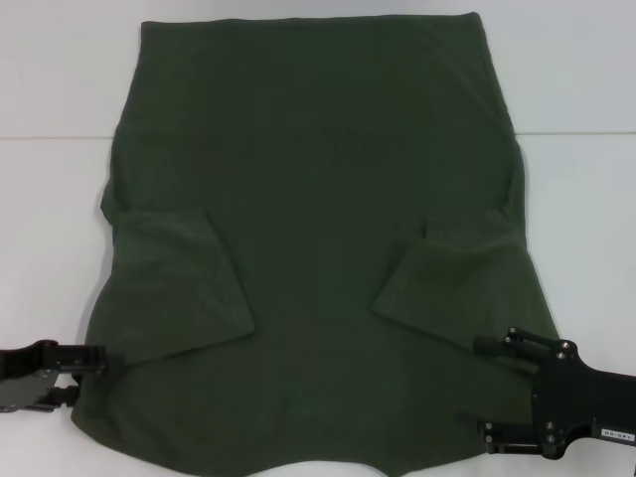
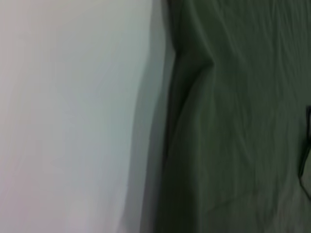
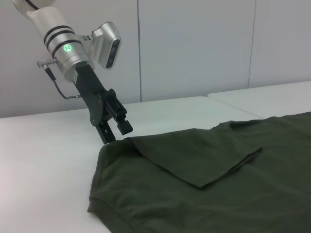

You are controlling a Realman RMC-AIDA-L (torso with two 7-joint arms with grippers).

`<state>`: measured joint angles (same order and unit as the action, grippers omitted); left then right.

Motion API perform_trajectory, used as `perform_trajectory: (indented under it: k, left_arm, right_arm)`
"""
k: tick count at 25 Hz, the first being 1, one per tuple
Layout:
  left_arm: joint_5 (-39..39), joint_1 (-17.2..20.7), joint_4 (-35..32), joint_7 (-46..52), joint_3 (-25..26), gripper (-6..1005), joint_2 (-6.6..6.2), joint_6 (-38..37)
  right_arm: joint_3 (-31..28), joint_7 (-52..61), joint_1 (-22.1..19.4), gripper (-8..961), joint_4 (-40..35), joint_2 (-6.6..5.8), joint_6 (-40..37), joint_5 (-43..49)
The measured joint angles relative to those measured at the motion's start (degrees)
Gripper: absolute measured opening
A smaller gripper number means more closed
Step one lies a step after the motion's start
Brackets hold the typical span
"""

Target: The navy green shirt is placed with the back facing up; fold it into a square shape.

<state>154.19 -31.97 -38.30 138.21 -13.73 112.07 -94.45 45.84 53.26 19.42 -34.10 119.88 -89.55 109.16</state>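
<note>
Both sleeves lie folded inward on the navy green shirt, spread flat on the white worktop; body folds remain.

Head view: left gripper at the near-left shoulder, right gripper near-right, jaws released.

Left wrist view: shirt edge only.

Right wrist view: left jaws open at the shoulder.

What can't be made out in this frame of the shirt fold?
- Navy green shirt: its underside is against the table; its near edge is cut off by the head view's edge.
- Left gripper: the shirt edge hides its fingertips.
- Right gripper: open, nothing visibly held.
</note>
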Motion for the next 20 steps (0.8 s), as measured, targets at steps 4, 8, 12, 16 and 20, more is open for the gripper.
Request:
perform_trajectory:
  k: [4, 8, 12, 16, 20]
  left_arm:
    - [-0.12, -0.27, -0.37, 0.03, -0.29, 845, 0.12, -0.01]
    - [-0.19, -0.31, -2.03, -0.10, -1.39, 840, 0.60, 0.15]
    - [-0.09, -0.12, -5.62, -0.21, -4.26, 812, 2.21, 0.45]
    - [-0.20, -0.17, -6.35, 0.38, -5.79, 718, 2.85, 1.27]
    - [-0.04, -0.26, -6.38, 0.87, -5.87, 530, 2.88, 1.72]
  right_arm:
    - [-0.21, 0.00, 0.00, 920, 0.00, -0.01, -0.01, 0.00]
    - [-0.40, 0.15, 0.01, 919, -0.01, -0.14, -0.02, 0.00]
    - [-0.42, 0.98, 0.06, 919, -0.55, -0.24, -0.09, -0.02]
    - [-0.41, 1.16, 0.16, 919, -0.64, -0.27, -0.11, -0.12]
    - [-0.41, 1.18, 0.18, 918, -0.71, -0.28, -0.24, -0.26]
